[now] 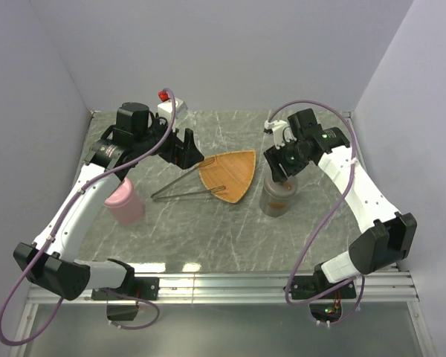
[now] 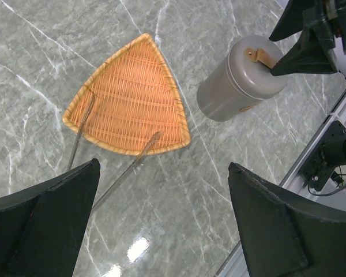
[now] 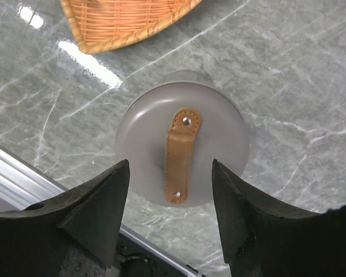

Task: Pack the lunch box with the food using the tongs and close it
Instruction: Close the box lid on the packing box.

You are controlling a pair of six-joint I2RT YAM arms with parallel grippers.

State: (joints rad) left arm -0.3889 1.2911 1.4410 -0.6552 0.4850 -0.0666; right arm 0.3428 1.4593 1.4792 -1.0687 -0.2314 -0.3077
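Note:
The lunch box [image 1: 276,199] is a grey cylinder standing right of centre, its lid [image 3: 219,138] on with a brown leather strap [image 3: 180,154] across the top. My right gripper [image 3: 170,164] hovers open just over that lid, its fingers either side of the strap. The tongs [image 1: 178,184] lie on the table, their two tips resting on the orange woven plate [image 1: 230,175]. My left gripper [image 2: 163,167] is wide open above the table beside the plate [image 2: 130,98], with the tongs' arms [image 2: 126,174] near its left finger. The food is not in view, and the plate looks bare.
A pink cup-like container [image 1: 124,202] stands at the left beside my left arm. A small red item [image 1: 163,94] sits on a white object at my left gripper's wrist. The metal rail [image 1: 230,284] runs along the near table edge.

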